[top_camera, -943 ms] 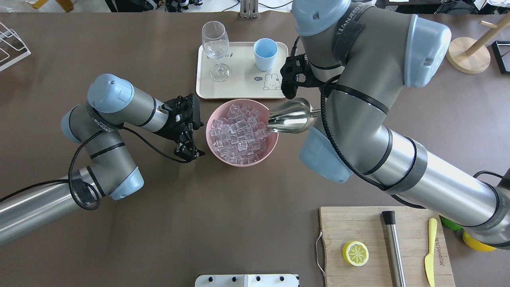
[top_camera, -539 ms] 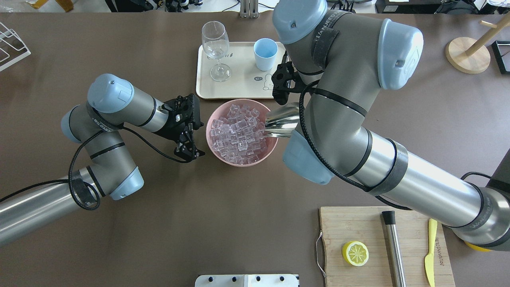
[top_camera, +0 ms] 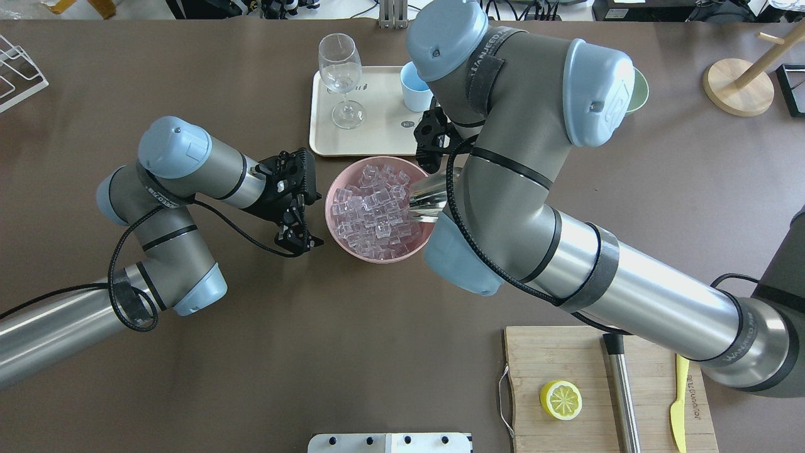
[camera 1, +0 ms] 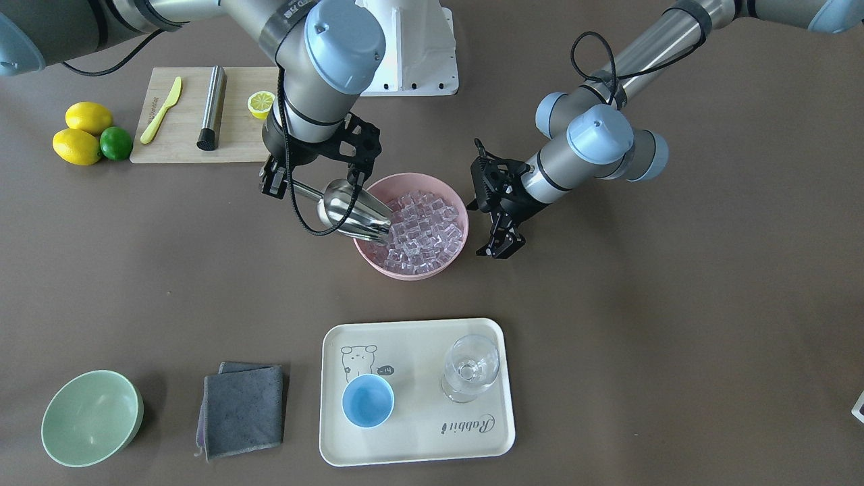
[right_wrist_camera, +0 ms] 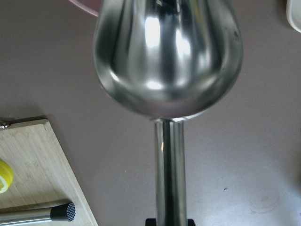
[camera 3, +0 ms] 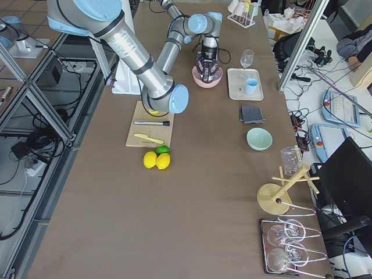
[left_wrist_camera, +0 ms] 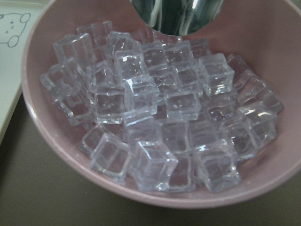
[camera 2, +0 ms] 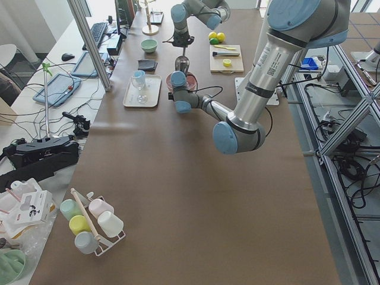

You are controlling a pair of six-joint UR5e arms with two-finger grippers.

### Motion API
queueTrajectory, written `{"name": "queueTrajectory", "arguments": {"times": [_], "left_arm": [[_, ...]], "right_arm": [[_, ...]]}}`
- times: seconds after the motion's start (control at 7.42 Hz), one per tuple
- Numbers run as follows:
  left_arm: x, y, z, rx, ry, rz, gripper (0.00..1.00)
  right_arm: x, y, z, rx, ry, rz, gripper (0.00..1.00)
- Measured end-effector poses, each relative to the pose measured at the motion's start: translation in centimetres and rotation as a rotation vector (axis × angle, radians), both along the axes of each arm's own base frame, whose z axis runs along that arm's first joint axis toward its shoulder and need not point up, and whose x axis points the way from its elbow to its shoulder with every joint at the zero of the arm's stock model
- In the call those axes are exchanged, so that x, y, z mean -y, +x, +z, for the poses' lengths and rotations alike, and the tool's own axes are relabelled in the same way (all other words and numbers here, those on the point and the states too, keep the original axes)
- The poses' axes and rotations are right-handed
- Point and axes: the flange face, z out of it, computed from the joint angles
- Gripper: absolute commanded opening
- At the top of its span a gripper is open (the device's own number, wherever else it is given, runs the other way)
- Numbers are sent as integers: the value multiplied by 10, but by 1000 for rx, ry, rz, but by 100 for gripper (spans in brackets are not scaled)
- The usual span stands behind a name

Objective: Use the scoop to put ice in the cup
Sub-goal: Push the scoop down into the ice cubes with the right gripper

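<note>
1. The right claw (camera 1: pixel 279 181) is clamped on the end of the handle of the scoop (camera 1: pixel 351 212). The trough points away from the claw, and its mouth lies among the ice (camera 1: pixel 425 226) at the claw-side rim of the pink bowl (camera 1: pixel 412 273).
2. The left claw (camera 1: pixel 499 244) holds nothing, and its jaws stand apart. It sits just beside the bowl rim opposite the right claw. Whether it touches the rim cannot be told.
3. The cup (camera 1: pixel 368 399) stands on the tray (camera 1: pixel 418 439), beyond the bowl from the right claw and farther from the robot's base. It looks empty.
4. The step in hand is judged to be loading the scoop. The mouth should be driven forward and down under the heap, not skimmed across the top, because the glossy cubes are likely to slide aside.
5. Once cubes sit in the trough, the mouth should be raised above the handle before lifting. A small load suits the narrow cup.
6. Edges:
   - The scoop crosses the bowl rim close below it, so pressing down there may tip the bowl.
   - The forward stroke ends at the far rim and the left claw.
   - A stemmed glass (camera 1: pixel 470 368) stands near the cup, on the left claw's side.
7. Open room:
   - Bare table lies between bowl and tray.
   - The cutting board (camera 1: pixel 236 145) lies behind the right claw, towards the base.
</note>
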Motion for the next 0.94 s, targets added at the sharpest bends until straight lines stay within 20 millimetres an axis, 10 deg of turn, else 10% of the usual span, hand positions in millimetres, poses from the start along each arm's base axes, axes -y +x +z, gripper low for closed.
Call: {"name": "queueTrajectory", "arguments": {"times": [0.94], "left_arm": [[0, 0, 0, 1, 0, -1, 99]], "right_arm": [[0, -37, -6, -60, 10, -5, 0]]}}
